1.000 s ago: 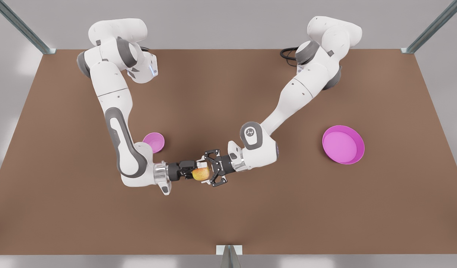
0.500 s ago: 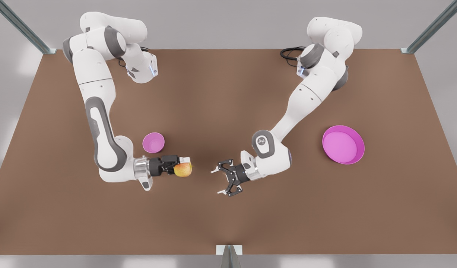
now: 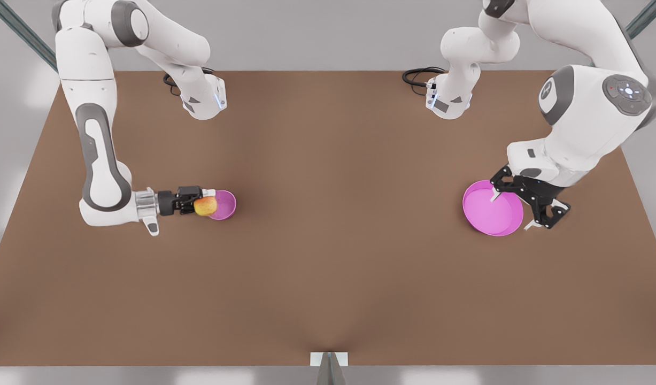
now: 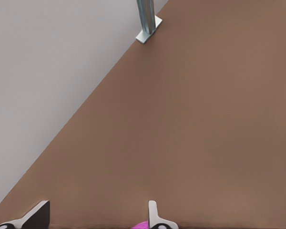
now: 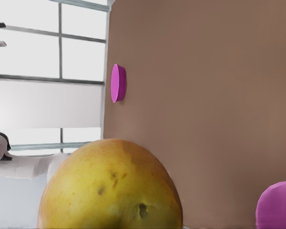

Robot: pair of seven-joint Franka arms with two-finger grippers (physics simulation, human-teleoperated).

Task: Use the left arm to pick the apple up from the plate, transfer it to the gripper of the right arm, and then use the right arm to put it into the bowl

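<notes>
Holding the apple (image 3: 205, 206) in my right tool (image 3: 198, 202) in the front view, I have it at the near rim of the bowl (image 3: 224, 205), on the front view's left of the table (image 3: 328, 289). My left tool (image 3: 523, 206) hangs spread and empty over the plate (image 3: 488, 214), on the front view's right. Half a second ago the apple was nearer the table's middle and the left tool was just withdrawn from it; both arms have since parted widely.

In the left wrist view, two pale fingertips (image 4: 152, 214) stand apart above bare table.

In the right wrist view, the apple (image 5: 112, 186) sits close up, the bowl (image 5: 276, 205) beside it and the plate (image 5: 118, 83) far off. I judge it light, firm, smooth-skinned and prone to roll; grip across its widest girth.
</notes>
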